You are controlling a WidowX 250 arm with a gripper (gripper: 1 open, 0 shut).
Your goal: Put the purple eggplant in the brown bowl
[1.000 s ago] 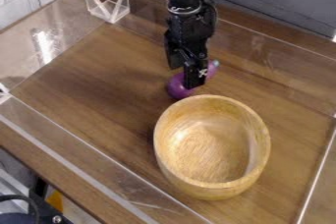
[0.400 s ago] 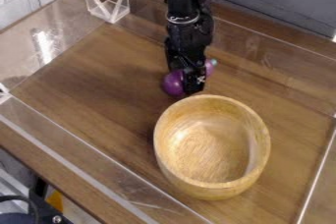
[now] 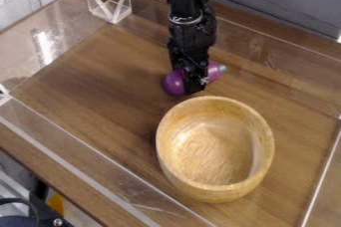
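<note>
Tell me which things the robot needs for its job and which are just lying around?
Needed: small glossy purple eggplant; big round light-brown wooden bowl; black robot gripper, right down at the eggplant.

Just lying around: clear plastic triangular stand; clear plastic wall around the table.

Under the black gripper [image 3: 190,70] lies a glossy purple eggplant [image 3: 177,83]. Just below it, a light-brown bowl [image 3: 214,148] shows wood grain on the darker brown table [image 3: 94,102].

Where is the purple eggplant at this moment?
In the camera view the purple eggplant lies on the wooden table near the middle, just behind the brown bowl and directly under the gripper.
</note>
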